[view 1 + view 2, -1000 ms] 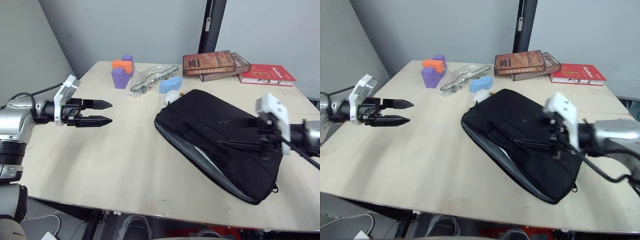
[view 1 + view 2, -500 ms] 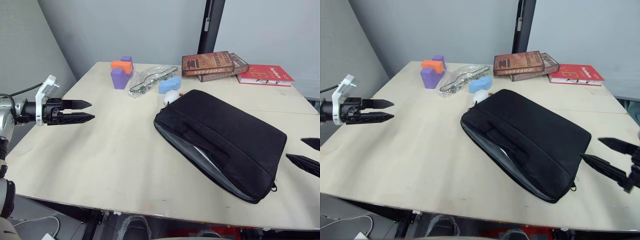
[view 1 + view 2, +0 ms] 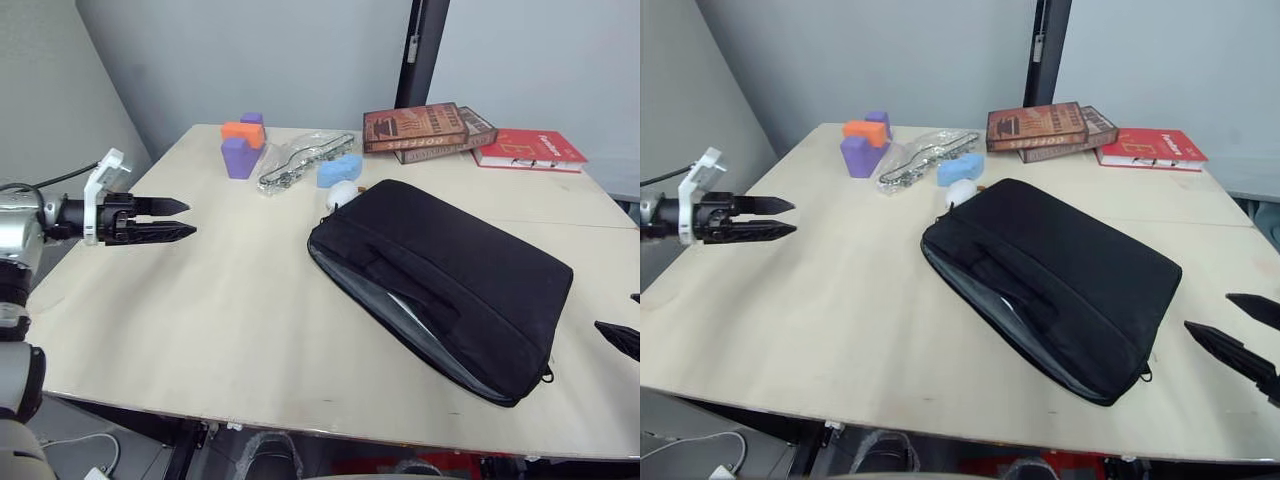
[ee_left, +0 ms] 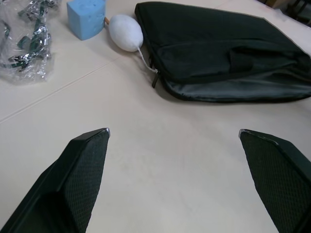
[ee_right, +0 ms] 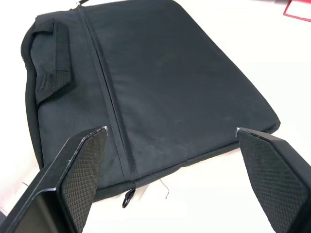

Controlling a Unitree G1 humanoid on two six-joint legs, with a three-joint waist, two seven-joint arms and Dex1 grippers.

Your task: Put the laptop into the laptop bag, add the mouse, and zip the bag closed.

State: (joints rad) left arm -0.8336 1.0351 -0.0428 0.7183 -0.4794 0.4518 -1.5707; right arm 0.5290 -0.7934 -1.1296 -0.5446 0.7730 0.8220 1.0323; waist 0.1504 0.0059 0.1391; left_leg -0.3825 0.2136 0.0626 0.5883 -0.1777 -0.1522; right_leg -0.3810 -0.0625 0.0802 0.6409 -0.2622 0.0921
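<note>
As it lies flat, laptop bag [image 3: 450,280] diagonal

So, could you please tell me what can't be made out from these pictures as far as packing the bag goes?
- Contents of the laptop bag: the head views show only a pale sliver in its open mouth, so whether the laptop is inside is unclear.
- White lump behind the bag: the bag half covers it in the head views.
- Right gripper: cut off by the right edge of the head views.

Laptop bag [image 3: 455,280] (mouth gaping) lies flat; left pincer [image 3: 186,219] spread.
</note>
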